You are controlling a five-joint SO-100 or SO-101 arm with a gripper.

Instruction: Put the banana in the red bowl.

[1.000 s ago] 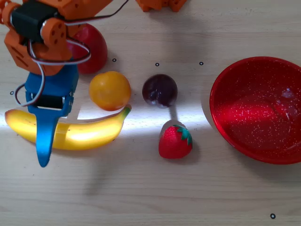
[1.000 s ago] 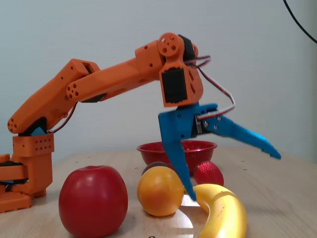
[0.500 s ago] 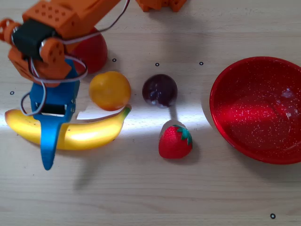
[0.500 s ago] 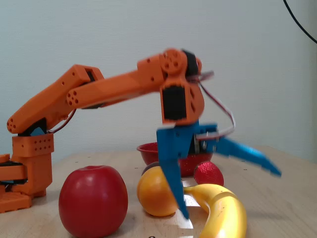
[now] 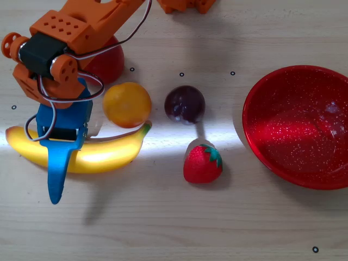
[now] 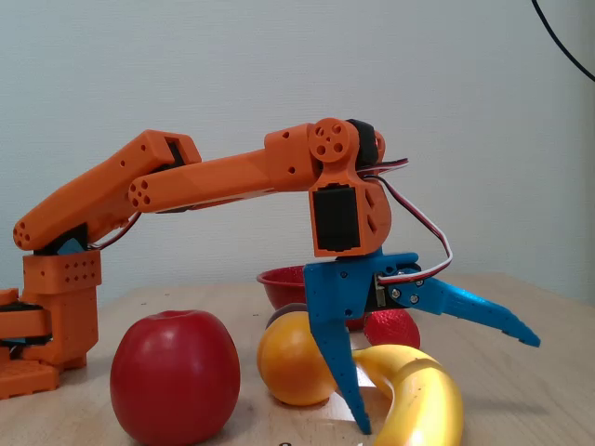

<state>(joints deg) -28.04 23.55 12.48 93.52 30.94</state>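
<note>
Near the bench's left edge in the overhead view, the gripper [image 5: 68, 163] straddles the banana [image 5: 103, 155], fingers spread wide apart, well apart from the red bowl [image 5: 261, 147] at the right edge.

Under the wide-spread matt blue printed-plastic claw [image 6: 437, 372] lies the long yellow plastic banana [image 5: 103, 155], smooth and glossy with a bright glare stripe. Just beyond the claw, the round orange plastic fruit [image 5: 127, 104] has a soft sheen, and the red plastic apple [image 6: 175, 375] shines smoothly. Far off to the claw's side, the large red bowl [image 5: 298, 125] is glossy with a glittery, sparkling inside. All rest on the pale matt wood-grain table [image 5: 174, 217]
</note>
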